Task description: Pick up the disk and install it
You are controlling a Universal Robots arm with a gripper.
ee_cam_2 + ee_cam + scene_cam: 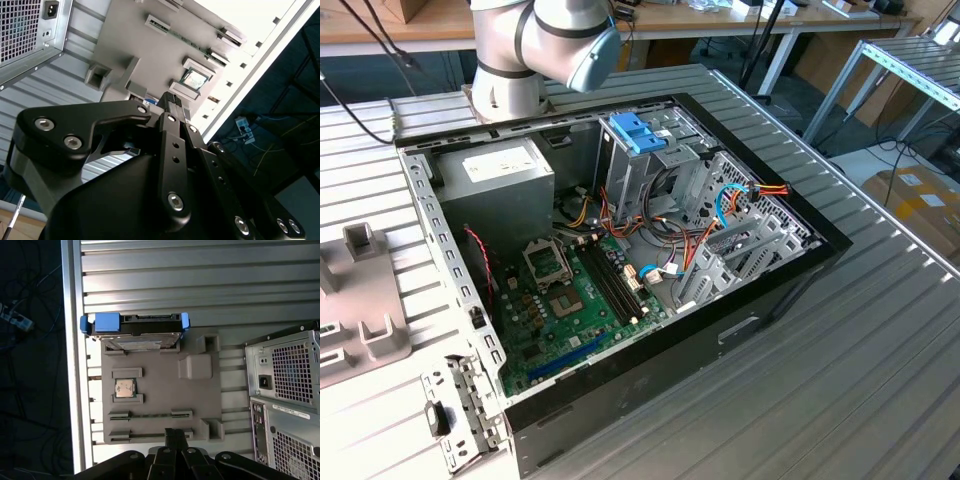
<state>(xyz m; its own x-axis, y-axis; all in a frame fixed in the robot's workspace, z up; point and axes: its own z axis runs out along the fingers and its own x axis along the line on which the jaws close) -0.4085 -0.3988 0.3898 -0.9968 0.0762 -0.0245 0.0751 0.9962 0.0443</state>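
Observation:
The disk (pixel 135 332) is a dark-grey drive in a black carrier with blue end tabs (pixel 106 321). It lies at one end of a grey fixture plate (pixel 160 370) on the ribbed table. In the first wrist view my gripper (pixel 173 434) hangs over the plate's opposite end, well apart from the disk. Its fingers are closed together with nothing between them. The second wrist view shows the same black gripper (pixel 172 102) above the plate (pixel 130 45).
An open computer case (pixel 620 250) holds a green motherboard, a metal drive cage (pixel 740 230) and a blue bracket (pixel 635 133). Its rear panel (pixel 285 390) stands beside the plate. A processor chip (pixel 124 388) sits on the plate. The table edge (pixel 72 365) runs close by.

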